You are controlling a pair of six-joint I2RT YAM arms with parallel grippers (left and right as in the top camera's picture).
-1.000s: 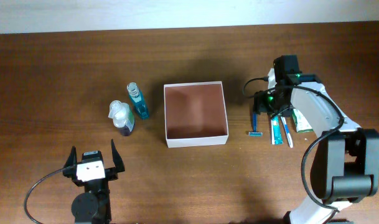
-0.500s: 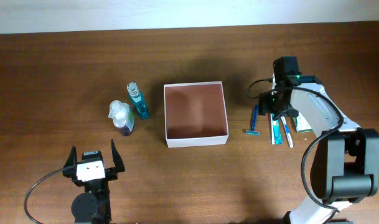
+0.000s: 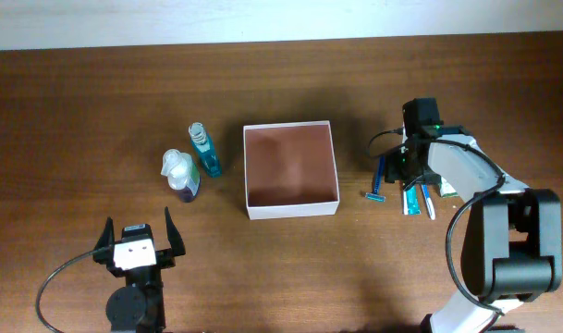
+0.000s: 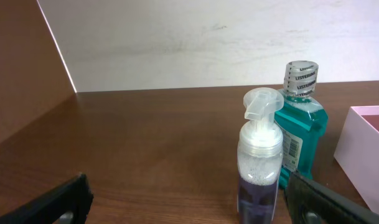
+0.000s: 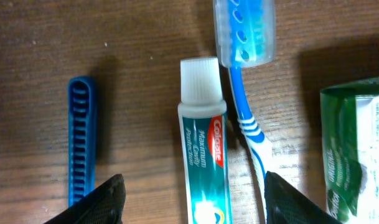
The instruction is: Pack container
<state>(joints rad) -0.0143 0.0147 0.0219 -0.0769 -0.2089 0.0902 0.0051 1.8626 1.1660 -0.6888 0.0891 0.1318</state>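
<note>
The container (image 3: 290,209), a square white-walled box with a reddish-brown inside, stands empty at the table's middle; its wall shows in the left wrist view (image 4: 363,149). My right gripper (image 3: 412,174) is open and hovers low over a toothpaste tube (image 5: 203,143), its fingers (image 5: 195,202) straddling the tube. A blue toothbrush (image 5: 246,93) lies right of the tube and a blue razor (image 5: 82,140) left of it. My left gripper (image 3: 138,242) is open and empty near the front left, its fingers (image 4: 189,205) facing the bottles.
A foam pump bottle (image 3: 180,174) and a teal mouthwash bottle (image 3: 205,153) stand left of the container; both show in the left wrist view (image 4: 259,162), (image 4: 301,124). A green-and-white packet (image 5: 357,149) lies right of the toothbrush.
My right gripper has moved a little toward the table's front and come down over the toothpaste and toothbrush. The left arm has not moved.
</note>
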